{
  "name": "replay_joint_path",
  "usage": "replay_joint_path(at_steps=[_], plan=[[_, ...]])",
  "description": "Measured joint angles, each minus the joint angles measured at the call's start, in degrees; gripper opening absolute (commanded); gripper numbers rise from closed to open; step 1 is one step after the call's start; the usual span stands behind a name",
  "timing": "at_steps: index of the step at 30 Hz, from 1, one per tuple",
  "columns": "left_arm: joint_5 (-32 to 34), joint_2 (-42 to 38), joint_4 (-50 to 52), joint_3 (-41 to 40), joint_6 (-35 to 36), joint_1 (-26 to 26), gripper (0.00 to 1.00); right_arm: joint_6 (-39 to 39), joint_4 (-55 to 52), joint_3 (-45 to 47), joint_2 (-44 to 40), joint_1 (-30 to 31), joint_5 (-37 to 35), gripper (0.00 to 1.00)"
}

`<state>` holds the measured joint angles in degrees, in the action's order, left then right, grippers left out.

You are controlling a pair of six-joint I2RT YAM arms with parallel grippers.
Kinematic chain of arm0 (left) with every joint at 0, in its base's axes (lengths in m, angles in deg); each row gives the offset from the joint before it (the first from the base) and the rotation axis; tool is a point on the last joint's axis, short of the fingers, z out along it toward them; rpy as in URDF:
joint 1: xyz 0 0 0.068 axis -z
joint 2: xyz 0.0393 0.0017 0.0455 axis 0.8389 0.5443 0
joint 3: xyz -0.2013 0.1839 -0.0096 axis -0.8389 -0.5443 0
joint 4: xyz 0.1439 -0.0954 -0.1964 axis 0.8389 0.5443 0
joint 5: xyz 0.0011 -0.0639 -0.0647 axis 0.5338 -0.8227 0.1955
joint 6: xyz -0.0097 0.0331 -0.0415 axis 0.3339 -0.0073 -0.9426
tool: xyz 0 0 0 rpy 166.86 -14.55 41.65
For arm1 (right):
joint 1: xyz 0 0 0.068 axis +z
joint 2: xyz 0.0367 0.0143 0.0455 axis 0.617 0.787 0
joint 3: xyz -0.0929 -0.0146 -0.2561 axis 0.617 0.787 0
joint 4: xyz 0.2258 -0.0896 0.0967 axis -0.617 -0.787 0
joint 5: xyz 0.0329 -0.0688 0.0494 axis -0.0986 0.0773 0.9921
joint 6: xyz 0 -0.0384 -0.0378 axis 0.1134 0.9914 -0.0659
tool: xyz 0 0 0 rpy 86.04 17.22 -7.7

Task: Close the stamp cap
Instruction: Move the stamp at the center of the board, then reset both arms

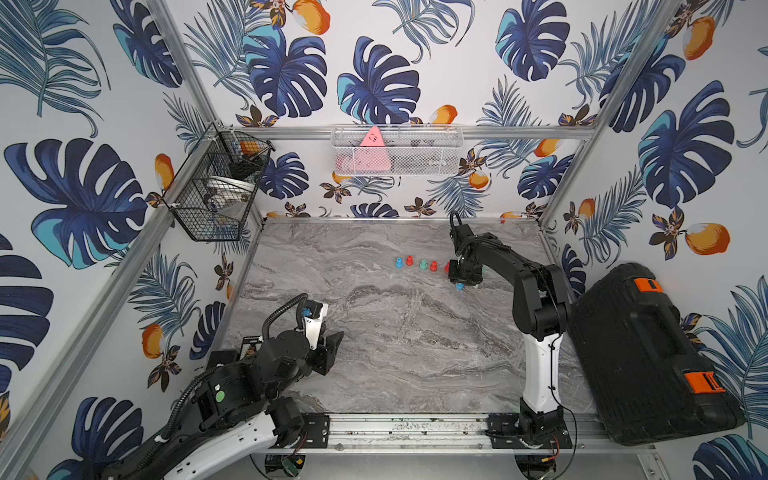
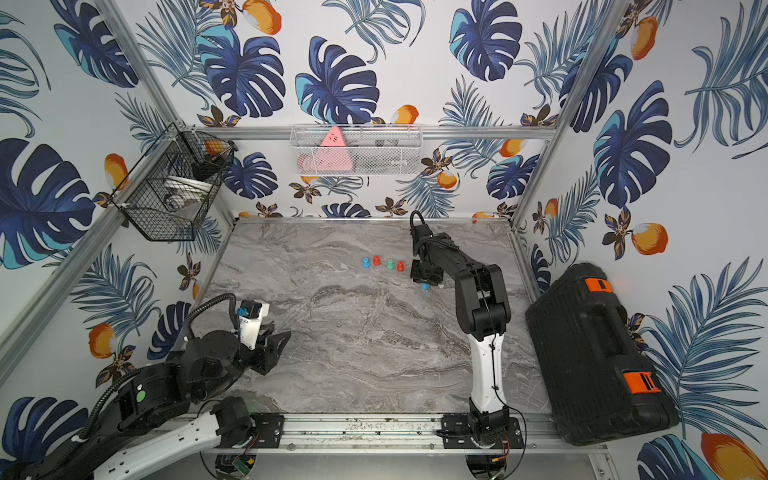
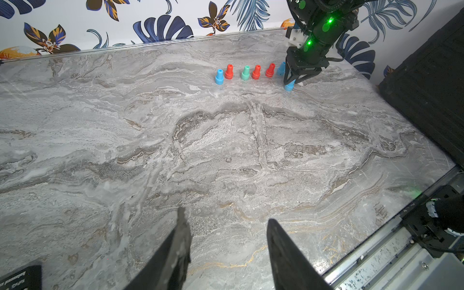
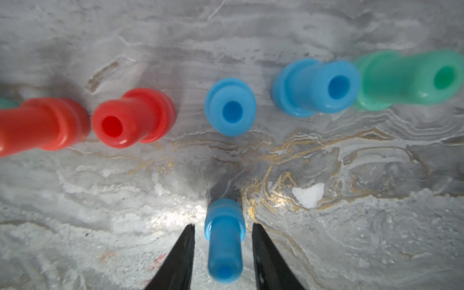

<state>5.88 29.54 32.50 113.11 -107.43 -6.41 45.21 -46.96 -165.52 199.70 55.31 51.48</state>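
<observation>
A small blue stamp (image 4: 224, 241) stands upright on the marble table (image 1: 374, 332), wider collared end down. I cannot tell its cap apart as a separate piece. My right gripper (image 4: 223, 224) is open around it, pointing down, with a gap between each finger and the stamp. The same stamp (image 1: 459, 286) peeks out below the right gripper (image 1: 461, 281) in both top views and in the left wrist view (image 3: 289, 87). My left gripper (image 3: 226, 214) is open and empty, high over the near left of the table (image 1: 334, 338).
A row of upright stamps runs just behind: blue (image 1: 399, 262), red (image 1: 409, 260), green (image 1: 423, 264), red (image 1: 433, 266), and more close to the gripper (image 4: 230, 110). A black case (image 1: 640, 353) lies off the table's right edge. Wire baskets (image 1: 216, 187) hang on the walls.
</observation>
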Motion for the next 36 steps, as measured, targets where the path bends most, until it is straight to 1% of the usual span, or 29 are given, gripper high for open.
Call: replay_joint_path(at_steps=[6,9,11,14,20,22,26,31,32,33,36], plan=[[0.37,0.0,0.0,0.0,0.0,0.0,0.54,0.0,-0.5,0.02,-2.78,1.09,-0.02,0.48],[0.39,0.24,0.02,0.0,0.0,0.0,0.54,-0.02,-0.63,1.03,-5.81,1.75,-0.02,0.5],[0.44,0.42,0.04,0.0,0.0,0.0,0.54,-0.09,-0.52,3.04,-9.31,1.99,0.02,0.52],[0.81,0.44,0.26,0.0,-0.07,0.0,0.55,-0.57,0.59,7.21,-15.61,2.08,0.48,0.62],[2.51,1.18,1.18,0.02,-1.16,0.0,0.59,-0.72,4.02,18.05,-30.29,2.14,2.95,0.67],[3.26,1.51,1.33,0.24,-1.27,0.0,0.62,-0.87,5.07,21.18,-34.91,2.14,2.95,0.69],[5.18,2.21,1.66,0.87,-2.6,0.0,0.72,-1.51,6.58,26.93,-43.3,2.12,2.47,0.72],[8.63,1.97,1.68,1.51,-3.21,0.0,0.87,-1.77,10.01,35.85,-53.62,2.12,1.09,0.8],[9.49,1.77,1.57,1.49,-3.19,0.0,0.89,-2.01,10.75,38.21,-55.56,2.14,1.03,0.85],[10.32,1.6,1.14,1.38,-3.15,0.0,0.92,-2.08,11.69,40.74,-57.48,2.14,1.05,0.87],[12.96,1.97,-0.85,1.31,-2.58,0.0,0.97,-2.1,13.84,45.83,-61.05,2.12,0.92,0.89]])
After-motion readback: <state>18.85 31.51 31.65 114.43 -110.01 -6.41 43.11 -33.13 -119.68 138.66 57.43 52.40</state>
